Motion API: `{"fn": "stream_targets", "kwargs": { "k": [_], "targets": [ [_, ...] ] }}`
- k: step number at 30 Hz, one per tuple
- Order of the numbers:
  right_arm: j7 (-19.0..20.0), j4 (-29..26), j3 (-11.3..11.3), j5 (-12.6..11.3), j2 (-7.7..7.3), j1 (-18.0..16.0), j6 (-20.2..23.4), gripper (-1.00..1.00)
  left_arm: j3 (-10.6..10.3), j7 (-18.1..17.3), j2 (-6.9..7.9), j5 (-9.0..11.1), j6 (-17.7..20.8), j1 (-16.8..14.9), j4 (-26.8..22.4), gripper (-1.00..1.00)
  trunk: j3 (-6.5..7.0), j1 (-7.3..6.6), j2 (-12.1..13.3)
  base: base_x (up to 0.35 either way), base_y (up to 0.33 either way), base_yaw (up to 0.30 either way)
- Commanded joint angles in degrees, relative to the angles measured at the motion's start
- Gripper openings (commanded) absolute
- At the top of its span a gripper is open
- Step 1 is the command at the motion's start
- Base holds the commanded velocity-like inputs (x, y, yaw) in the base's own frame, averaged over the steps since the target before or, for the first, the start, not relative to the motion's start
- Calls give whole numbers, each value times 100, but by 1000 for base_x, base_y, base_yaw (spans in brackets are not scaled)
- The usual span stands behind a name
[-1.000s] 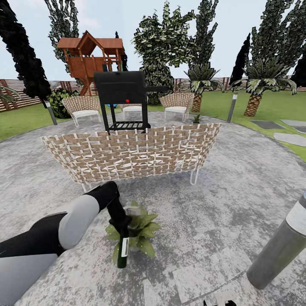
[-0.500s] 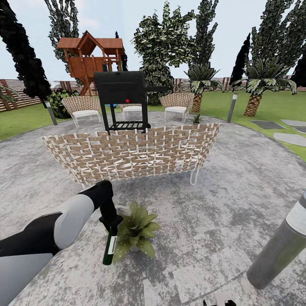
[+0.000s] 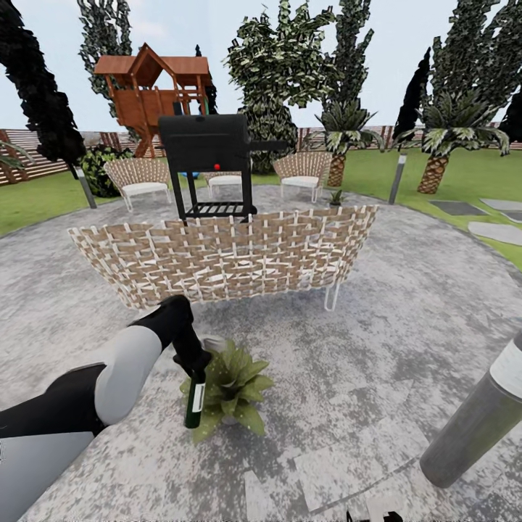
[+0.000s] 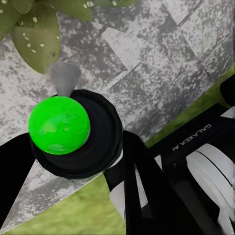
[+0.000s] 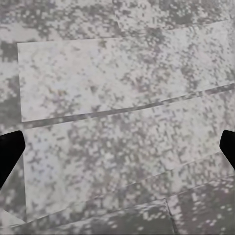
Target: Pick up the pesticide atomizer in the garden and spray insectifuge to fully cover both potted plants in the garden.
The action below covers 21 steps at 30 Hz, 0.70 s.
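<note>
While the left gripper (image 3: 193, 360) clamps the pesticide atomizer (image 3: 194, 400) at the near potted plant (image 3: 233, 386), spraying looks underway; next, the far potted plant (image 3: 335, 198); right gripper's (image 5: 117, 147) fingers spread

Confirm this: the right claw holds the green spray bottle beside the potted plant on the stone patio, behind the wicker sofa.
Wrong arm. In the head view it is the left claw that holds the green spray bottle beside the potted plant on the stone patio, behind the wicker sofa. The right wrist view looks down on bare paving between open fingertips.
</note>
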Motion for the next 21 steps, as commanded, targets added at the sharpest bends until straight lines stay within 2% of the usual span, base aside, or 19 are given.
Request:
{"fn": "stream_targets", "kwargs": {
  "k": [1, 3, 7, 8, 10, 12, 18, 21],
  "targets": [
    [-44, 3, 44, 17, 0, -3, -5, 100, 34, -48, -40, -64, 55, 0, -5, -100, -15, -1, -2, 0, 0, 0],
    [-44, 3, 44, 16, 0, -3, -5, 100, 33, -44, -199, -62, 53, 5, 4, -100, -33, -1, -2, 0, 0, 0],
    [-44, 3, 43, 16, 0, -1, -5, 100, 35, -109, -315, -50, 55, 7, 73, -100, -69, -1, -2, 0, 0, 0],
    [-44, 3, 44, 16, 0, -3, -5, 100, 33, -273, -333, -52, 52, 7, 82, -100, -78, -1, -2, 0, 0, 0],
    [-44, 3, 44, 16, 0, -2, -5, 100, 14, -686, -347, -90, 36, 5, 74, -100, -96, -1, -2, 0, 0, 0],
    [-44, 3, 42, 16, 0, -2, -5, 100, -11, -922, -352, -141, 27, 0, 50, -100, -114, -1, -2, 0, 0, 0],
    [-44, 3, 43, 16, 0, -1, -5, 100, -58, -1022, -352, -191, 22, 7, 51, -100, -169, -1, -2, 75, -67, 0],
    [-44, 3, 44, 16, 0, 0, -5, 100, -53, -1023, -359, -485, 42, 7, 27, -100, -188, -1, -2, 236, -211, 0]
  ]
}}
